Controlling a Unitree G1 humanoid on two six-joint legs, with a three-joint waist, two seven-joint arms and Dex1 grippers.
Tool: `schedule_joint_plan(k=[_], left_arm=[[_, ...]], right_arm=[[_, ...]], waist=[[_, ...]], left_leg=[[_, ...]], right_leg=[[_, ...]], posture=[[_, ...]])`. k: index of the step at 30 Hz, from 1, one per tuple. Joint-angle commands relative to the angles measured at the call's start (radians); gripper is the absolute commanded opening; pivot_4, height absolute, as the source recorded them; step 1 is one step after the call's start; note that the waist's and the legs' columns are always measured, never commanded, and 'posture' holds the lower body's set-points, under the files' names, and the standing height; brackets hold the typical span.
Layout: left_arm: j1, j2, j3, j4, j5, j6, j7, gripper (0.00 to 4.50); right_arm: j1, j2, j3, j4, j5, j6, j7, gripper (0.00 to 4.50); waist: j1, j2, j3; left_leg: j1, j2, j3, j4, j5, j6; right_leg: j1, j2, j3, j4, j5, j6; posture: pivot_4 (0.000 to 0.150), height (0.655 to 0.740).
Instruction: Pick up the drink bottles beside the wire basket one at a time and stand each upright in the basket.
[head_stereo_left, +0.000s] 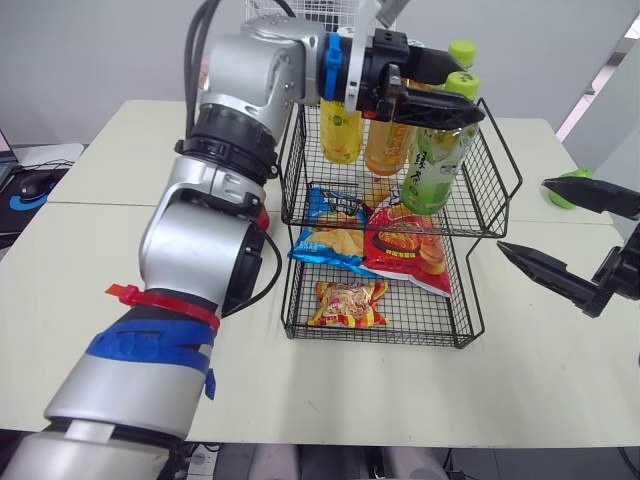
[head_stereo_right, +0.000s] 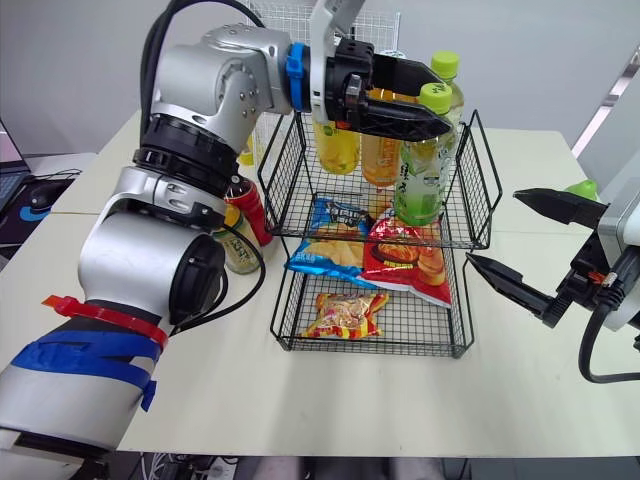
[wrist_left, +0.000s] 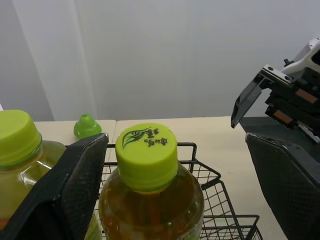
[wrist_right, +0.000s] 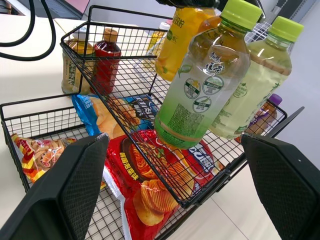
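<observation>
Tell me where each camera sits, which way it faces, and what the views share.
Left eye view: on the head, facing forward and down at the black two-tier wire basket; left gripper over its top tier, right gripper at its right.
Right eye view: head's other eye, same scene and arms.
Left wrist view: left wrist, along open fingers at a green-capped plastic tea bottle.
Right wrist view: right wrist, between open fingers toward the basket's side.
Shared: both wrist views show that bottle.

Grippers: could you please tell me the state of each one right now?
Left gripper: open around the green tea bottle, not gripping it.
Right gripper: open, empty.
</observation>
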Motion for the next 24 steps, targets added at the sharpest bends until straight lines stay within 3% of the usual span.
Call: schedule_joint_plan(k=[1, 15, 24], left_arm=[[-0.039, 0.044, 0.030, -0.053, -0.008, 0.016, -0.023, 4.47], [0.104, 0.262, 0.100, -0.280, -0.073, 0.121, -0.095, 4.47], [0.339, 0.532, 0.242, -0.587, -0.191, 0.410, 0.035, 4.47]], right_arm=[[-0.022, -0.016, -0.015, 0.006, -0.012, -0.024, -0.007, 4.50], [-0.083, -0.011, 0.039, 0.028, -0.053, -0.082, 0.020, 4.50], [-0.269, -0.042, 0.271, 0.072, 0.004, -0.117, 0.104, 4.50]], waist=[[0.000, 0.000, 0.000], [-0.006, 0.002, -0.001], [-0.017, 0.003, -0.001]], left_leg=[[0.000, 0.000, 0.000, 0.000, 0.000, 0.000], [0.001, 0.001, 0.000, 0.000, 0.000, 0.000], [0.001, 0.003, -0.001, 0.001, 0.000, 0.000]], right_leg=[[0.000, 0.000, 0.000, 0.000, 0.000, 0.000], [0.000, 0.001, 0.000, 0.002, 0.000, 0.000], [0.000, 0.001, -0.001, 0.003, 0.000, 0.000]], posture=[[0.150, 0.7360], [0.150, 0.7360], [0.150, 0.7360]])
